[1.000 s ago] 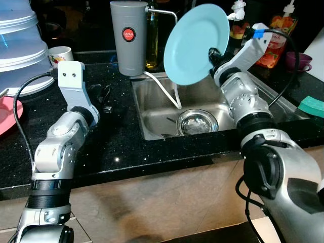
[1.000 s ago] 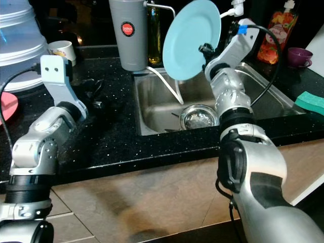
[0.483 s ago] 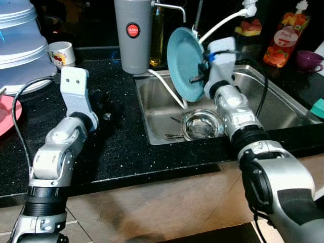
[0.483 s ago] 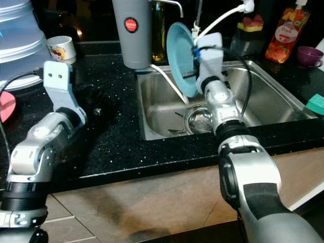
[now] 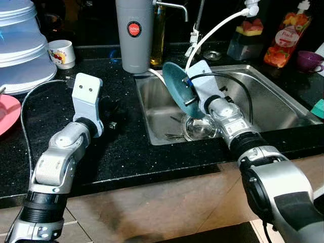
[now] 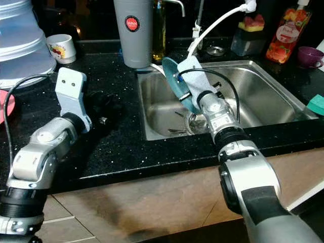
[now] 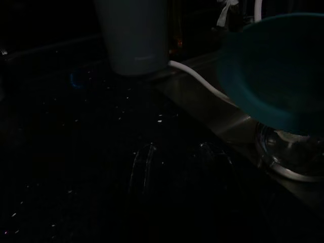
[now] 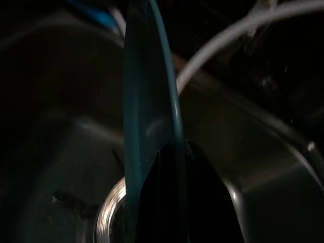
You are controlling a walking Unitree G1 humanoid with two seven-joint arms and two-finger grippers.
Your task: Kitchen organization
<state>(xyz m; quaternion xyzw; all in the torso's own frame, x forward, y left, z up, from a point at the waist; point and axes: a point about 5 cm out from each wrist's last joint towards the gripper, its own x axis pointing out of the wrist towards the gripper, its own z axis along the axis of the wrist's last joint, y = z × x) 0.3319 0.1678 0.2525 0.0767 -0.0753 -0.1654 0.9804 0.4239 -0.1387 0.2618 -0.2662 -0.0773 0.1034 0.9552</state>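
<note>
Teal plate (image 5: 178,87) pinched edge-on by right gripper (image 5: 189,99), tilted over the metal bowl in the sink (image 5: 283,104), presumably to clear the walls; left gripper's (image 6: 104,112) grip: empty.

Round teal plate (image 5: 178,87), tilted nearly on edge over the steel sink (image 5: 283,104), above the metal bowl.

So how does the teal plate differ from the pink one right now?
The teal plate is held on edge by the right tool, tilted over the sink; the pink plate lies flat on the counter at the robot's left. The teal plate is partly hidden by the right tool; the pink plate is cut off by the frame edge. Both look like plain single-colour plates.
</note>
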